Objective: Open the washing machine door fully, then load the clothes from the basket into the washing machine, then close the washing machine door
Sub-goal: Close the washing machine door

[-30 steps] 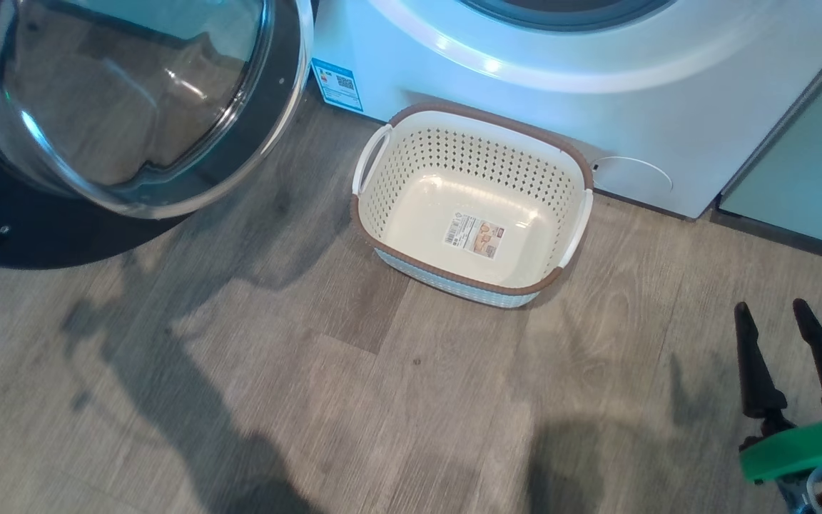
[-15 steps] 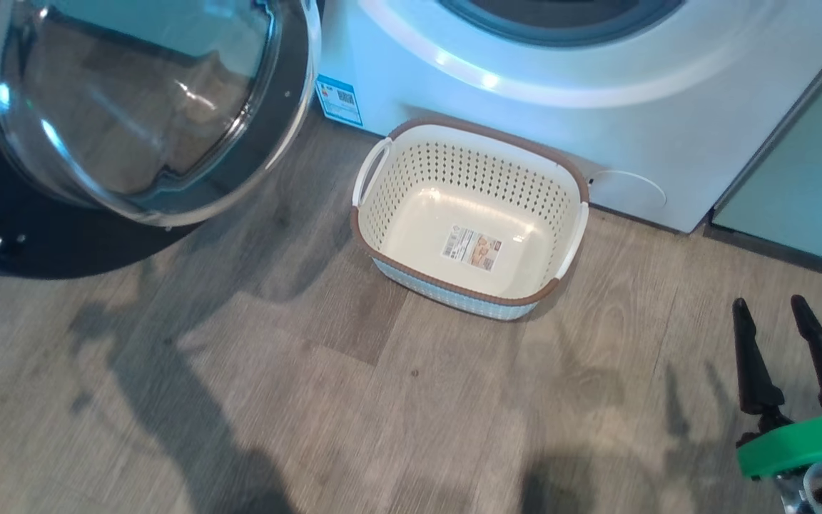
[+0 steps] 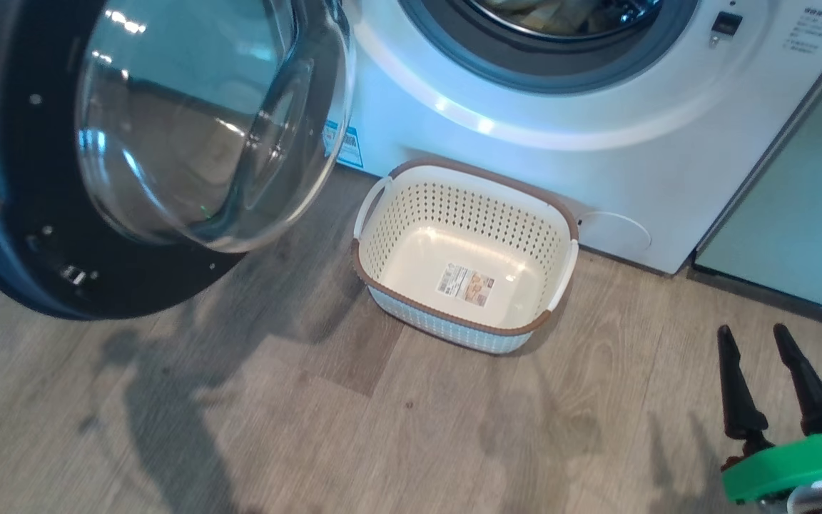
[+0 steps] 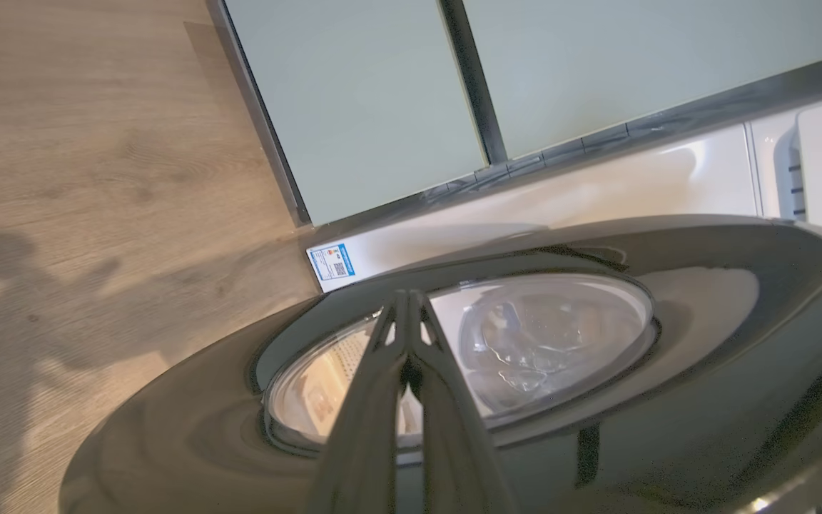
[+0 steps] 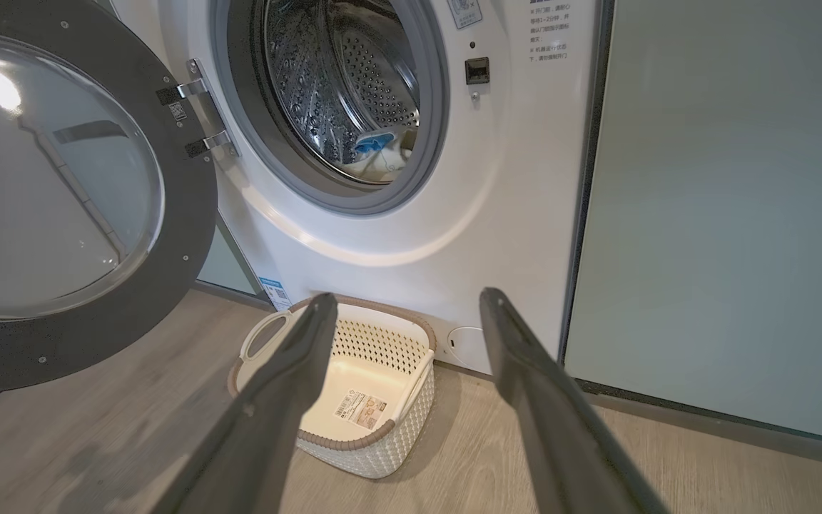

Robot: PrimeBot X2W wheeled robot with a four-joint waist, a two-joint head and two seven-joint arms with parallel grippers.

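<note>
The washing machine door (image 3: pixel 18 235) stands open at the left of the head view, its glass bowl bulging toward the basket. Cream-yellow clothes (image 5: pixel 382 153) with a blue patch lie inside the steel drum of the washing machine (image 5: pixel 511 178). The basket (image 3: pixel 454 207) sits on the floor against the washing machine (image 3: pixel 596 143), with just a label on its floor. My right gripper (image 3: pixel 752 330) hangs open and empty at the lower right, well back from the basket (image 5: pixel 375 335). My left gripper (image 4: pixel 407 296) is shut, its fingers lying over the door's outer face (image 4: pixel 668 400); whether they touch it is unclear.
Pale green cabinet doors (image 3: pixel 796 214) flank the machine on the right, and more cabinet doors (image 4: pixel 354 107) stand behind the open door. A blue energy sticker (image 4: pixel 331 262) marks the machine's lower corner. Grey wood floor (image 3: pixel 382 414) spreads in front of the basket.
The head camera has tilted up, bringing the drum opening and the clothes into view. The door's glass edge now stands nearer the basket. My right gripper stays open.
</note>
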